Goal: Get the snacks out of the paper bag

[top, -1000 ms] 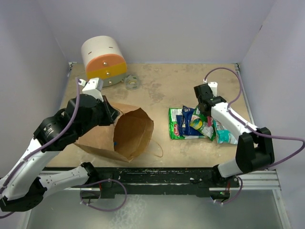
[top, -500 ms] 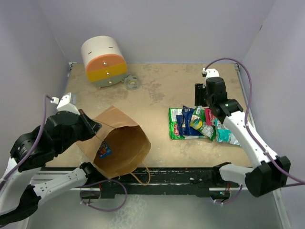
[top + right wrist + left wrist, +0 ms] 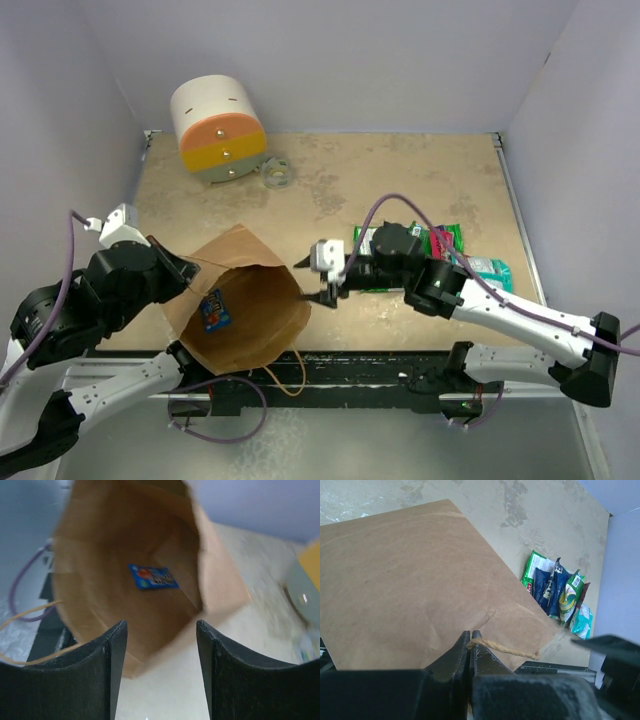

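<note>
The brown paper bag lies tilted at the near left with its open mouth facing right and toward me. One blue snack packet lies inside it and also shows in the right wrist view. My left gripper is shut on the bag's twisted paper handle at the bag's rim. My right gripper is open and empty just in front of the bag's mouth. Several snack packets, green, dark blue, teal and pink, lie piled on the table to the right, partly hidden by my right arm.
A white, orange and yellow cylinder lies at the back left with a small clear ring beside it. The bag's second handle hangs over the table's near edge. Walls close the left, back and right sides.
My right arm has swung left from the snack pile to the bag's mouth. My left arm has pulled the bag nearer and tipped it, so the blue packet inside shows.
</note>
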You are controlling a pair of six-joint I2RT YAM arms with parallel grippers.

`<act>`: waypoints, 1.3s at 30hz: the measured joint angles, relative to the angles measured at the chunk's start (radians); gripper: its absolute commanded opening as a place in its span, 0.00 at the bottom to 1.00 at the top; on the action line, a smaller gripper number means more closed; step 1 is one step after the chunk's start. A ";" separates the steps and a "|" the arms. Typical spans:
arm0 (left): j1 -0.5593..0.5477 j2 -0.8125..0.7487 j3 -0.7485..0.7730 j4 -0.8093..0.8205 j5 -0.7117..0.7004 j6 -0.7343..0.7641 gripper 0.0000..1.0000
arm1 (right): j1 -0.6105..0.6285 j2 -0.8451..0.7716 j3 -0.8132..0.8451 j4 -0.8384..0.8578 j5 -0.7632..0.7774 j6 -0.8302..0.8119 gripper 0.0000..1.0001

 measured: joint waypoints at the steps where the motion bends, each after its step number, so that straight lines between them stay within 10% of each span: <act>1: 0.000 0.005 0.000 0.008 0.002 -0.001 0.00 | 0.039 0.007 0.000 0.004 -0.029 -0.048 0.58; 14: 0.000 0.066 -0.063 0.066 0.061 0.016 0.00 | 0.360 0.384 0.067 0.066 0.027 -0.391 0.37; 39: 0.000 0.076 -0.070 0.130 0.144 0.035 0.00 | 0.377 0.835 0.058 0.645 0.246 -0.379 0.50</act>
